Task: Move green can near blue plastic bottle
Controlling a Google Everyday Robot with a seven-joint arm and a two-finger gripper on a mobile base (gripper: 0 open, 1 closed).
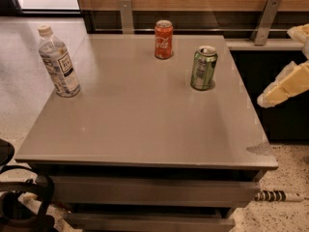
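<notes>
A grey square tabletop [145, 124] stands on speckled floor [289, 170]. The green metal can [203, 67] stands right of centre, well apart from the blue-labelled clear plastic bottle [59, 62] at the left edge. The pale gripper [285, 86] hangs off the right side; it is open and empty.

Table [145, 120]: bottle [59, 64], green can [203, 67], red can [163, 39]

My cream-coloured, blocky two-finger gripper [284, 87] hung in the air at the 3 o'clock edge of the view, slanting down toward 8 o'clock. Above it, near 2 o'clock, my gripper's other finger [300, 33] showed, cut off by the frame.
</notes>
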